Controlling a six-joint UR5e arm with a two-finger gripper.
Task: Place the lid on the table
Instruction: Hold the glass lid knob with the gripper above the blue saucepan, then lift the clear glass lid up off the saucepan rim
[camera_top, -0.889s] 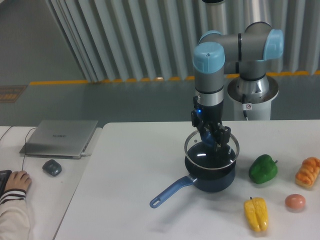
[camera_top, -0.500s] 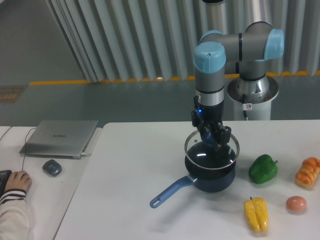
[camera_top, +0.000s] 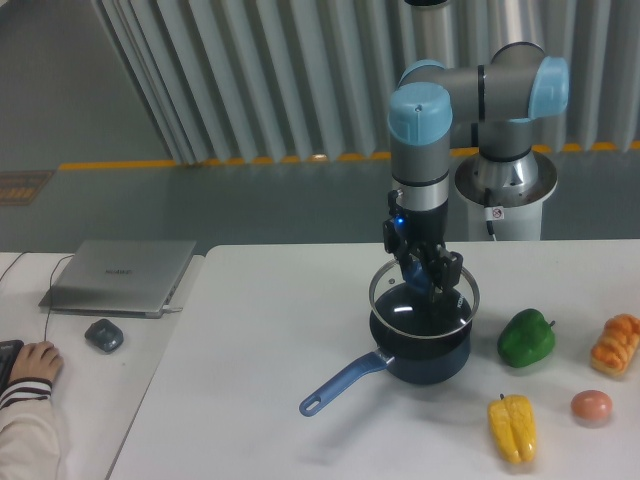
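Pincer (camera_top: 428, 283) pinching 1 lid (camera_top: 424, 300) over 1 saucepan (camera_top: 425, 350); 2 peppers (camera_top: 526, 338) nearby.

A dark blue saucepan (camera_top: 425, 352) with its long handle, a green pepper (camera_top: 526, 338), a yellow pepper (camera_top: 512, 428), a reddish round item (camera_top: 591, 406) and an orange item (camera_top: 616, 345) were carried by the white surface (camera_top: 260, 360), while a closed laptop (camera_top: 120, 275) and mouse (camera_top: 104, 334) were borne by the adjoining desk (camera_top: 60, 400).

faint logo on laptop (camera_top: 120, 275) lid, unreadable, no other legible text
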